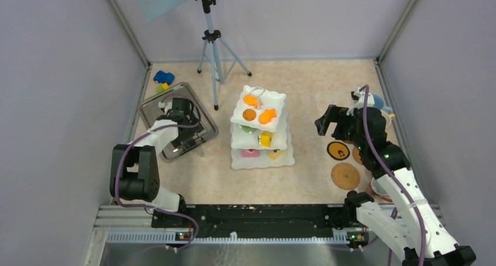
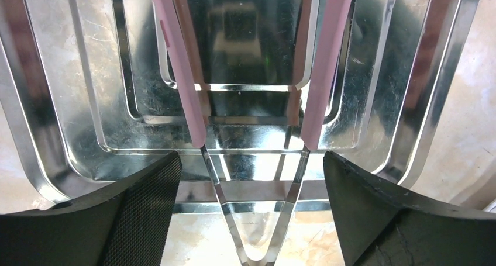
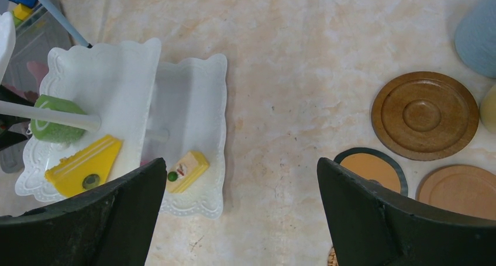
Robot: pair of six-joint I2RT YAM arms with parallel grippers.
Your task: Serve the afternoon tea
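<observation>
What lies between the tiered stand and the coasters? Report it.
Nothing: bare tabletop separates the white three-tier stand from the brown coasters, shown in the right wrist view.

View from above a table [image 1: 316,85]. A three-tier stand [image 1: 238,161] sits at its middle, with pastries [image 1: 268,116] on every tier. Left of the stand lies a tray [image 1: 172,93]. Behind the tray, near the far-left corner, is a car [image 1: 164,77]. A tripod [image 1: 212,49] stands behind the stand, slightly left. Coasters [image 1: 345,175] lie right of the stand, with mugs [image 1: 379,102] behind them at the right edge.
</observation>
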